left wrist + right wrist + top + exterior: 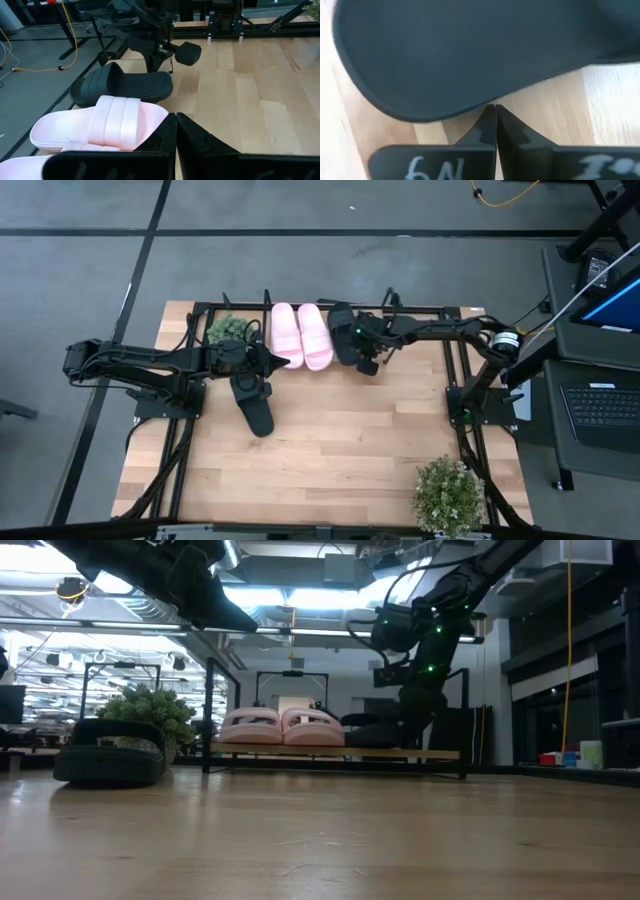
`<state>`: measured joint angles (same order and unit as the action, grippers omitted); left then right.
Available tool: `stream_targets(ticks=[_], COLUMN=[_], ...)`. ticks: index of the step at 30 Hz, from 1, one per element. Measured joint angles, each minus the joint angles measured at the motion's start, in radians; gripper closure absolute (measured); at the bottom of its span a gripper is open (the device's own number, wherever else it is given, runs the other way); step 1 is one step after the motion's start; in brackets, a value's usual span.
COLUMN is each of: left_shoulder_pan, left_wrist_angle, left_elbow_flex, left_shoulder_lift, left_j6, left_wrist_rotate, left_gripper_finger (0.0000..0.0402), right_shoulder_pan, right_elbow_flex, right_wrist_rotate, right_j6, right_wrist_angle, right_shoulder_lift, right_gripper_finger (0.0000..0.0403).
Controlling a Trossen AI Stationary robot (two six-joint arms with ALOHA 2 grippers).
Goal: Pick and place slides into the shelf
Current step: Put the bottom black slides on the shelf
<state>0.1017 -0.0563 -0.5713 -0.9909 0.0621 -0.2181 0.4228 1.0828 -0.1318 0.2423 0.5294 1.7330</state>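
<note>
Both tools pinched shut, empty; shelf [455, 310] holds 2 pink slides [302, 335], 1 black slide [342, 335].

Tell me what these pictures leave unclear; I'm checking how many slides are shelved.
- High view: right gripper and arm cover part of the shelved black slide.
- Low view: the shelf board's depth is edge-on.
- Right wrist view: black slide is blurred and cut off.
</note>
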Motion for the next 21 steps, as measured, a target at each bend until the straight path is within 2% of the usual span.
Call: stream_targets(ticks=[6, 12, 21], left_shoulder_pan=[0.0, 0.0, 0.0], left_wrist_angle=[0.003, 0.003, 0.004], left_elbow_flex=[0.0, 0.0, 0.0], left_shoulder_lift=[0.0, 0.0, 0.0], left_j6=[0.0, 0.0, 0.0], left_wrist_rotate=[0.0, 0.0, 0.0], left_gripper_finger=[0.04, 0.04, 0.04], right_shoulder_pan=[-0.003, -0.003, -0.005], right_elbow_flex=[0.046, 0.068, 0.069], right_wrist_rotate=[0.008, 0.11, 0.119], right_j6=[0.005, 0.026, 0.027], right_wrist_angle=[0.002, 0.006, 0.011], right_shoulder_lift=[0.008, 0.007, 0.007], right_gripper_finger=[0.0403, 0.0403, 0.0403])
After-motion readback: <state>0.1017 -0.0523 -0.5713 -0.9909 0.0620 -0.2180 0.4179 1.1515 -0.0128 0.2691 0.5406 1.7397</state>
